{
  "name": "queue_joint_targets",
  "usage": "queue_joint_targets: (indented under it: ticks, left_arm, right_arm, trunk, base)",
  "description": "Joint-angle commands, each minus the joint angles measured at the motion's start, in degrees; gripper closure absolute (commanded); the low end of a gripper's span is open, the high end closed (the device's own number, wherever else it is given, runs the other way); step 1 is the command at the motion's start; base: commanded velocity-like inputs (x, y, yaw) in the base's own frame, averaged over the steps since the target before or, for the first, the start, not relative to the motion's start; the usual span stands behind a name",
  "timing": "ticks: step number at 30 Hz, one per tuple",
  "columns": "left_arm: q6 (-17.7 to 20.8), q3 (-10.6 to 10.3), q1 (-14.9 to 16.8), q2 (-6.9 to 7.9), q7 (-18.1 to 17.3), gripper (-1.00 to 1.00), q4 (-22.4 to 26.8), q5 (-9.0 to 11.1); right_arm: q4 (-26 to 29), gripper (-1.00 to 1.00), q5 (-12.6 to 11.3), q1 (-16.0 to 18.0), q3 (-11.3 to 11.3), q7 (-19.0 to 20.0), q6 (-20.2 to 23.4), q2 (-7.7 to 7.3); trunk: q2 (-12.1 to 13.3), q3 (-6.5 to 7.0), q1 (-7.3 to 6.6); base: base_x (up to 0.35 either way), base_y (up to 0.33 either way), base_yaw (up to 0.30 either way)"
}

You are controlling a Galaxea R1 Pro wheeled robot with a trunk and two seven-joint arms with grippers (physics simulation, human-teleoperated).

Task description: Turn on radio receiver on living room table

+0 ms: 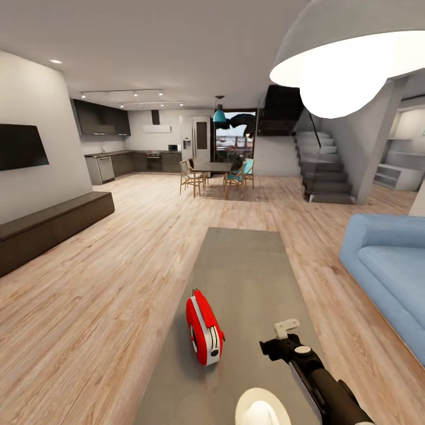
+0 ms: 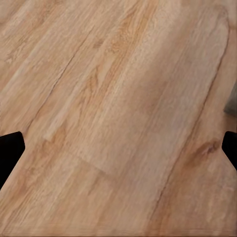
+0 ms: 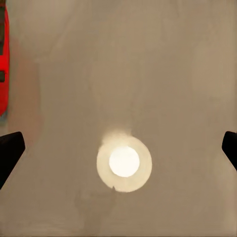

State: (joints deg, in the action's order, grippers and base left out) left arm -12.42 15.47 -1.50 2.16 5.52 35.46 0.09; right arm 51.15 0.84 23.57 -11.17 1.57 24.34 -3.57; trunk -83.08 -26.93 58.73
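The small red radio receiver with white trim stands upright on the near part of the long grey table, its narrow side towards me. My right gripper hovers over the tabletop to the radio's right, a short gap away and not touching it. In the right wrist view its dark fingertips sit wide apart, open and empty, with the radio at the picture's edge. The left gripper is open too, over bare wood floor.
A blue sofa flanks the table on the right. A long dark low cabinet and black TV line the left wall. The white pendant lamp hangs overhead and glares off the tabletop. Dining set and stairs stand far back.
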Motion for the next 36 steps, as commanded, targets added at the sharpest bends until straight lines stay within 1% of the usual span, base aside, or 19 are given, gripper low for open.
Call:
queue_joint_targets:
  ticks: [1, 3, 5, 6, 7, 8, 9, 13, 14, 15, 17, 21, 25, 27, 30, 31, 36]
  left_arm:
    - [-0.09, -0.07, 0.0, 0.06, 0.01, -1.0, -0.29, 0.0]
    - [-0.16, -0.12, 0.0, 0.14, 0.01, -1.0, -0.56, 0.0]
    - [-0.2, -0.15, 0.0, 0.17, 0.02, -1.0, -0.69, 0.0]
    - [-0.21, -0.16, 0.0, 0.17, 0.02, -1.0, -0.74, 0.0]
    - [-0.22, -0.17, 0.0, 0.14, 0.02, -1.0, -0.77, 0.0]
    - [-0.23, -0.22, 0.0, -0.02, 0.02, -1.0, -0.81, 0.0]
    - [-0.23, -0.24, 0.0, -0.12, 0.02, -1.0, -0.82, 0.0]
    - [-0.23, -0.26, 0.0, -0.19, 0.02, -1.0, -0.83, 0.0]
    - [-0.23, -0.26, 0.0, -0.19, 0.02, -1.0, -0.83, 0.0]
    - [-0.23, -0.26, 0.0, -0.19, 0.02, -1.0, -0.83, 0.0]
    - [-0.23, -0.27, 0.0, -0.18, 0.02, -1.0, -0.83, 0.0]
    - [-0.23, -0.27, 0.0, -0.21, 0.02, -1.0, -0.83, 0.0]
    - [-0.23, -0.27, 0.0, -0.22, 0.02, -1.0, -0.83, 0.0]
    - [-0.23, -0.27, 0.0, -0.22, 0.02, -1.0, -0.83, 0.0]
    - [-0.25, -0.28, 0.0, -0.27, -0.03, -1.0, -0.83, -0.08]
    - [-0.29, -0.31, 0.0, -0.35, -0.04, -1.0, -0.83, -0.15]
    - [-0.38, -0.49, 0.0, -0.52, -0.15, -1.0, -0.83, -0.21]
  right_arm:
    - [0.0, -1.0, 0.04, 0.08, -0.05, 0.01, 0.05, 0.3]
    - [0.0, -1.0, 0.08, 0.82, -0.16, -0.03, 0.33, 0.98]
    - [0.0, -1.0, 0.06, 2.48, -0.31, -0.03, 1.4, 1.8]
    - [0.0, -1.0, 0.05, 3.81, -0.39, -0.02, 2.98, 2.44]
    - [0.0, -1.0, 0.08, 5.21, -0.55, 0.0, 5.28, 3.21]
    - [0.0, -1.0, 0.16, 8.29, -1.27, -0.02, 10.56, 4.92]
    - [0.03, -1.0, 0.18, 10.27, -1.92, -0.05, 13.75, 5.99]
    - [0.71, -1.0, 0.14, 13.73, -2.67, -0.02, 18.16, 7.07]
    - [1.18, -1.0, -0.03, 14.75, -2.74, 0.0, 20.46, 7.21]
    - [1.68, -1.0, -0.13, 15.27, -2.76, 0.0, 22.25, 7.26]
    - [2.43, -1.0, -0.27, 15.75, -2.79, 0.01, 24.28, 7.3]
    - [3.17, -1.0, -0.41, 16.24, -2.8, 0.06, 25.95, 7.39]
    - [3.34, -1.0, -0.58, 16.5, -2.81, 0.21, 26.39, 7.82]
    - [3.38, -1.0, -0.67, 16.59, -2.81, 1.13, 26.53, 8.27]
    - [3.41, -1.0, -0.68, 16.94, -2.81, 3.69, 26.77, 8.61]
    - [3.37, -1.0, -0.7, 17.43, -2.81, 5.06, 26.88, 8.7]
    - [2.25, -1.0, -0.74, 19.21, -2.83, 7.18, 27.03, 8.82]
  trunk:
    - [0.0, 0.0, 0.0]
    - [0.0, 0.0, 0.0]
    - [0.0, 0.0, 0.0]
    - [0.0, 0.0, 0.0]
    - [0.0, 0.0, 0.0]
    - [0.0, 0.0, 0.0]
    - [0.0, 0.0, 0.0]
    - [0.0, 0.0, 0.0]
    - [0.0, 0.0, 0.0]
    - [0.0, 0.0, 0.0]
    - [0.0, 0.0, 0.0]
    - [0.0, 0.0, 0.0]
    - [0.0, 0.0, 0.0]
    - [0.0, 0.0, 0.0]
    - [0.0, 0.0, 0.0]
    - [0.0, 0.0, 0.0]
    - [0.0, 0.0, 0.0]
  base:
    - [0.0, 0.0, 0.0]
    - [0.0, 0.0, 0.0]
    - [0.0, 0.0, 0.0]
    - [0.0, 0.0, 0.0]
    - [0.0, 0.0, 0.0]
    - [0.0, 0.0, 0.0]
    - [0.0, 0.0, 0.0]
    - [0.0, 0.0, 0.0]
    - [0.0, 0.0, 0.0]
    - [0.0, 0.0, 0.0]
    - [0.0, 0.0, 0.0]
    - [0.0, 0.0, 0.0]
    - [0.0, 0.0, 0.0]
    - [0.0, 0.0, 0.0]
    - [0.0, 0.0, 0.0]
    - [0.0, 0.0, 0.0]
    - [0.0, 0.0, 0.0]
